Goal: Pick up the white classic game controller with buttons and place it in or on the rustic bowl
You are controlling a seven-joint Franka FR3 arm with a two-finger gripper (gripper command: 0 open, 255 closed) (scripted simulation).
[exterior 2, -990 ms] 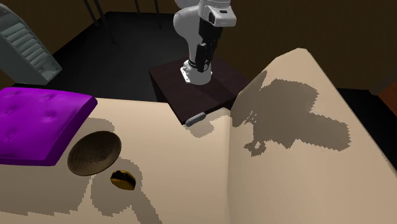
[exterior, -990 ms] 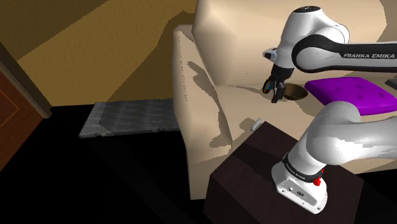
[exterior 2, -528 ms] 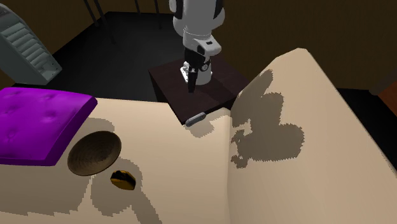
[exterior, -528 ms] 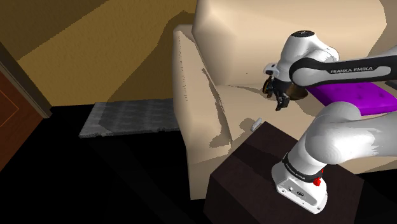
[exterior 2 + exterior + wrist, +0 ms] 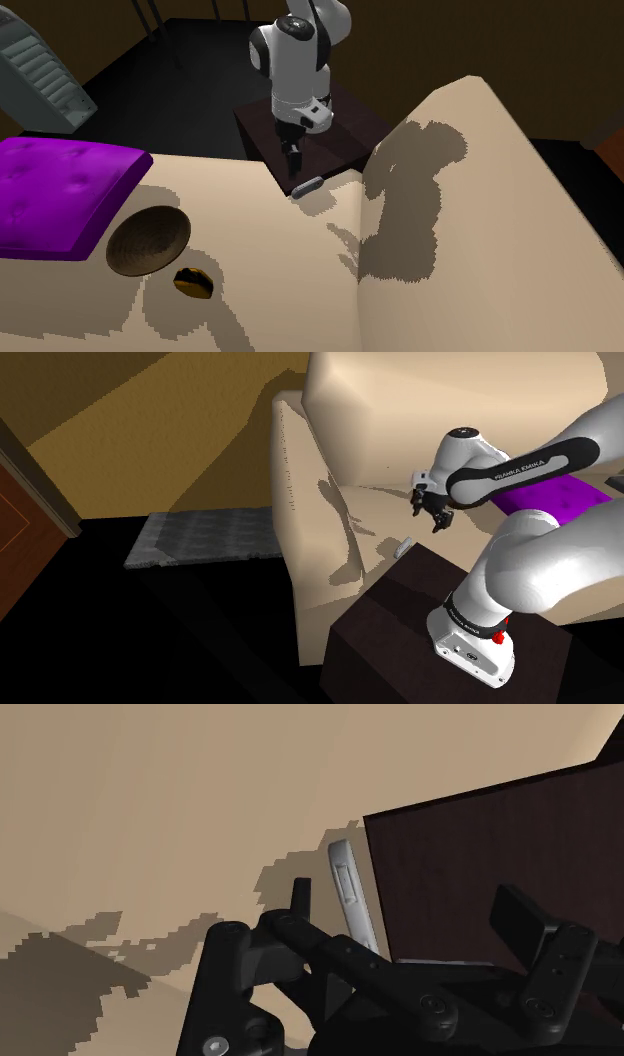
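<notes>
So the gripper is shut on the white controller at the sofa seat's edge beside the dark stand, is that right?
Not quite: the wrist view shows the gripper open and clear of the controller. The controller does lie at the sofa seat's edge beside the dark stand.

Wrist view: the controller [image 5: 352, 899] has its near end hidden behind the black linkage of the jaws. Shoulder view: the purple cushion [image 5: 560, 495] is largely covered by the arm [image 5: 530, 567], itself cut off by the right edge. Second exterior view: the cushion is cut by the left edge and the ribbed grey object [image 5: 45, 65] by the top-left corner; the yellow-and-black item [image 5: 193, 283] beside the bowl [image 5: 148, 240] is too small to identify.
</notes>
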